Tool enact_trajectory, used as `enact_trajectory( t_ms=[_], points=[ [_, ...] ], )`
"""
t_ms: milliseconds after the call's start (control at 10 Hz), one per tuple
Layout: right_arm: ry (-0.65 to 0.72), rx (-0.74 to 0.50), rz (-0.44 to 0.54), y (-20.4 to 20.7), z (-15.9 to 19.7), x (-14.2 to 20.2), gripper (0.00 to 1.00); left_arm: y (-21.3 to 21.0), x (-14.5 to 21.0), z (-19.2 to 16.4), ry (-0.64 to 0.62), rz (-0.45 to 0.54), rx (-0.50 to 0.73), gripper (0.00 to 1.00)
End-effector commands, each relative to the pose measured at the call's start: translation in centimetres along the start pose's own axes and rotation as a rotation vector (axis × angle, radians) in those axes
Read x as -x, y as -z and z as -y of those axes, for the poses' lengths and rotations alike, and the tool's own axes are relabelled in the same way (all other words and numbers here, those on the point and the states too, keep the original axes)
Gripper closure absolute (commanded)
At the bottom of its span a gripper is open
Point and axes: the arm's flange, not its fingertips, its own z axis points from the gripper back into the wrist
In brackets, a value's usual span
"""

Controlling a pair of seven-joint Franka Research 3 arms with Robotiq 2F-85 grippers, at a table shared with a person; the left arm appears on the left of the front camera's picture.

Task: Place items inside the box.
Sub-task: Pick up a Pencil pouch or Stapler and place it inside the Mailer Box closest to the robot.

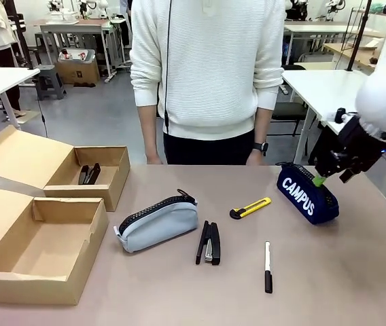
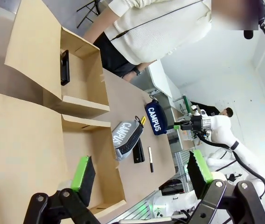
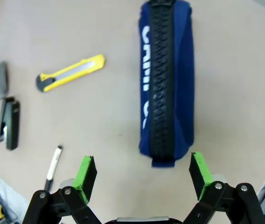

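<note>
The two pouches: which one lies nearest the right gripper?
The navy "CAMPUS" pouch, right by the open right gripper; the grey-blue zip pouch lies well away, left of the middle of the table.

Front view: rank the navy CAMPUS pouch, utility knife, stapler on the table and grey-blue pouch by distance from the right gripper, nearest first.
1. navy CAMPUS pouch: far right, just beside the right gripper.
2. utility knife: left of that pouch.
3. stapler: table centre, nearer the robot's side.
4. grey-blue pouch: left of centre.
</note>
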Motion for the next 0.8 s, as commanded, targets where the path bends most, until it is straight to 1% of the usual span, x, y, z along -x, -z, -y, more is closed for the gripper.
enact_trajectory(
  t_ms=[0,100,200,300,400,500,600,700],
  points=[
    [0.041,0.067,0.020,1.8,-0.4,-1.9,0.00,0.0,-0.1,0.1,0.025,0.014,0.019,0.00],
    [0.051,0.115,0.049,3.2,-0.1,-2.6,0.00,0.0,-0.1,0.1,0.025,0.014,0.019,0.00],
    [0.049,0.121,0.059,4.6,0.0,-3.0,0.00,0.0,-0.1,0.1,0.025,0.014,0.019,0.00],
    [0.048,0.119,0.025,6.2,0.2,-3.3,0.00,0.0,-0.1,0.1,0.025,0.014,0.019,0.00],
    [0.041,0.119,0.020,7.4,0.3,-3.4,0.00,0.0,-0.1,0.1,0.025,0.014,0.019,0.00],
    [0.042,0.107,0.018,7.7,0.2,-3.2,0.00,0.0,-0.1,0.1,0.025,0.014,0.019,0.00],
    [0.051,0.072,0.032,5.9,1.3,-2.1,0.00,0.0,-0.1,0.1,0.025,0.014,0.019,0.00],
    [0.033,-0.226,0.066,1.1,4.2,1.0,0.00,0.0,-0.1,0.1,0.025,0.014,0.019,0.00]
  ],
)
